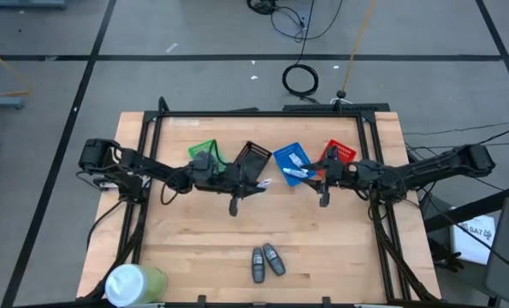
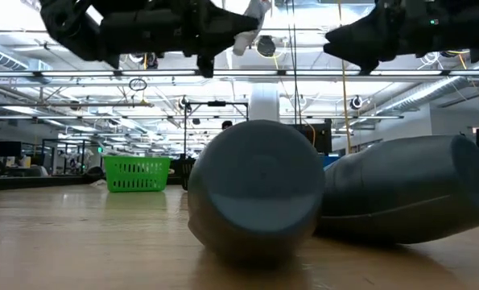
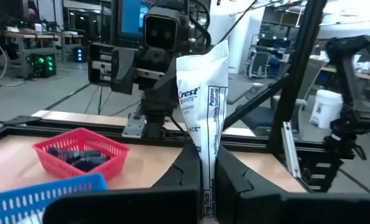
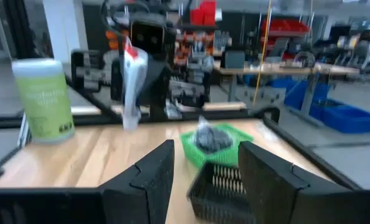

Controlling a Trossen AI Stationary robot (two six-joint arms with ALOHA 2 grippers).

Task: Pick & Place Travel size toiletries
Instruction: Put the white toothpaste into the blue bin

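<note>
My left gripper [image 3: 208, 163] is shut on a white Crest tube [image 3: 202, 93]. It hangs over mid-table, between the black basket [image 1: 252, 156] and the blue basket [image 1: 290, 158]. My right gripper [image 4: 203, 162] is open and holds nothing. It hovers by the red basket [image 1: 340, 153] and faces the left arm. Small white tubes [image 1: 296, 172] lie in the blue basket, and dark blue pieces [image 3: 79, 157] lie in the red basket [image 3: 79, 149]. A dark grey bundle [image 4: 212, 138] sits in the green basket [image 4: 217, 152]. Two grey oval bottles [image 1: 267, 261] lie on their sides near the table's front edge. My left gripper pinches the Crest tube between its two fingers [image 3: 188, 171], at the tube's narrow end [image 3: 206, 155]. The fingers point level toward the table's right. The tube sticks out past the fingertips, its wide flat end [image 3: 203, 59] foremost, and is lifted clear of the table.
A large white-and-green cylinder [image 1: 134, 282] stands at the near left corner. The green basket [image 1: 205, 154], black, blue and red baskets stand in a row across the table's far half. A black frame [image 1: 263, 114] rings the table. Bare wood lies between the baskets and the bottles.
</note>
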